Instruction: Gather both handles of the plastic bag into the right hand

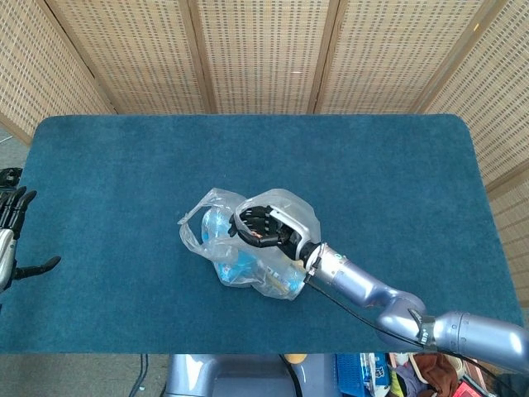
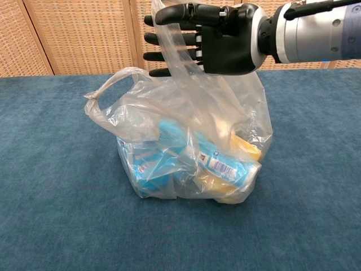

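Observation:
The clear plastic bag [image 1: 235,263] [image 2: 192,152], filled with blue and yellow packets, stands in the middle of the blue table [image 1: 372,165]. Its right handle [image 2: 181,76] stands upright. My right hand [image 2: 217,36] [image 1: 264,227] reaches through that loop with its fingers stretched to the left and its thumb above, and the plastic is draped across the fingers. The left handle [image 2: 107,87] [image 1: 194,227] droops free to the left, apart from the hand. My left hand [image 1: 10,240] hangs open off the table's left edge, holding nothing.
A woven cane screen [image 1: 264,50] stands behind the table. Blue cloth [image 2: 51,197] surrounds the bag on all sides. The table's front edge lies close below the bag in the head view.

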`<state>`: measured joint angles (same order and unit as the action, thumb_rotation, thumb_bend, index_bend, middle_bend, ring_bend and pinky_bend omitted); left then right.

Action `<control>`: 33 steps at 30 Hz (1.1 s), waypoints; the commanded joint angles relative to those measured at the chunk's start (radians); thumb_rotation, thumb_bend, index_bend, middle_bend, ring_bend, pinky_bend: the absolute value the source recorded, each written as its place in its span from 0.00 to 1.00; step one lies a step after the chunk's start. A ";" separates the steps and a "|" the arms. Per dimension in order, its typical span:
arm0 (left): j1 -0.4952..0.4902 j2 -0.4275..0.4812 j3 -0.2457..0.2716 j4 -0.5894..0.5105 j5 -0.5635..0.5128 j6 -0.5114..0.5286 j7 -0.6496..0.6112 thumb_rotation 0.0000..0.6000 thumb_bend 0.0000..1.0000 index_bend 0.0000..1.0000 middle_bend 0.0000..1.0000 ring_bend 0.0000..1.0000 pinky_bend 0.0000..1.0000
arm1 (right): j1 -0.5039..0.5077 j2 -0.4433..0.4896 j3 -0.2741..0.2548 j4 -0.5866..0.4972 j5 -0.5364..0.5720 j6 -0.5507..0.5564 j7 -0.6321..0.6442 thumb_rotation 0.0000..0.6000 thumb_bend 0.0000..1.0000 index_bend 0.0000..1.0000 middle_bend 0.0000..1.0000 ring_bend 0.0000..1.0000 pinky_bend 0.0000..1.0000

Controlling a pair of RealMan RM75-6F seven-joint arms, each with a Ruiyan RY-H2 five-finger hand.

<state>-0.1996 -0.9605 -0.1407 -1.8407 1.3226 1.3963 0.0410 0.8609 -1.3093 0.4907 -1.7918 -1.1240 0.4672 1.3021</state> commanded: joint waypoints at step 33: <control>-0.421 -0.554 0.013 0.843 0.470 -0.031 -0.295 1.00 0.15 0.01 0.00 0.00 0.00 | -0.121 0.067 0.110 -0.062 0.013 -0.116 -0.008 1.00 0.61 0.40 0.53 0.34 0.49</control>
<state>-0.5972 -1.4854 -0.1340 -1.0298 1.7811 1.3630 -0.2413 0.7412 -1.2425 0.5993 -1.8525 -1.1128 0.3513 1.2961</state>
